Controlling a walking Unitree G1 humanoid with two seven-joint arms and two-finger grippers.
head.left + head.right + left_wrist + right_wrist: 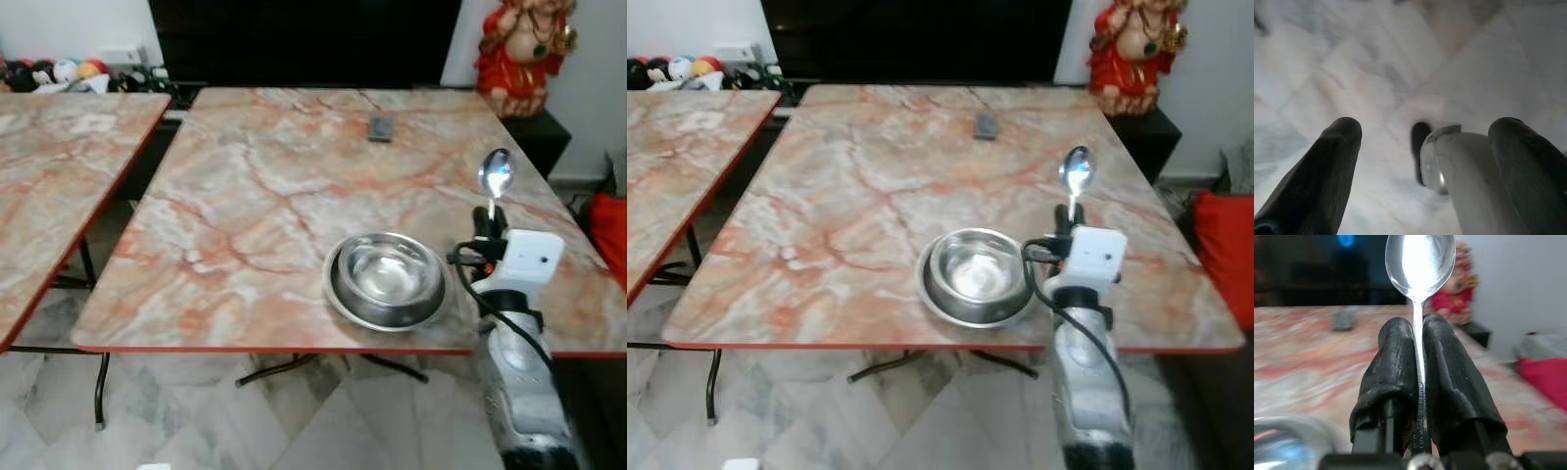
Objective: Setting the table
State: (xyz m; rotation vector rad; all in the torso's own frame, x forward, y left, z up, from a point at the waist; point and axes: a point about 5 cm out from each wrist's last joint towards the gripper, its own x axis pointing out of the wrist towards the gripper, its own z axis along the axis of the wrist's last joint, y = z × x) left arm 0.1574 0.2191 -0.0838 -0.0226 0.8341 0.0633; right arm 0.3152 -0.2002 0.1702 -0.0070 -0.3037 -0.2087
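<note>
The right gripper (1418, 333) squeezes its two black fingers tight on a shiny spoon (1420, 262), held nearly level above the marble table, beside the metal bowl (387, 277). The left gripper (1425, 147) hangs over the floor, fingers apart

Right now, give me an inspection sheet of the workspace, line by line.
Surface: marble-patterned table with red edging.
Job's things: steel bowl near the table's front edge; spoon held nearly level, bowl end forward, to the bowl's right.
Clutter: small dark object at the far side of the table.
Grippers: right gripper shut on the spoon handle; left gripper open, pointed at the floor.
Cables: black cable looping along the right wrist.
Surroundings: second table to the left, red figurine beyond the far right corner, pale tiled floor.
</note>
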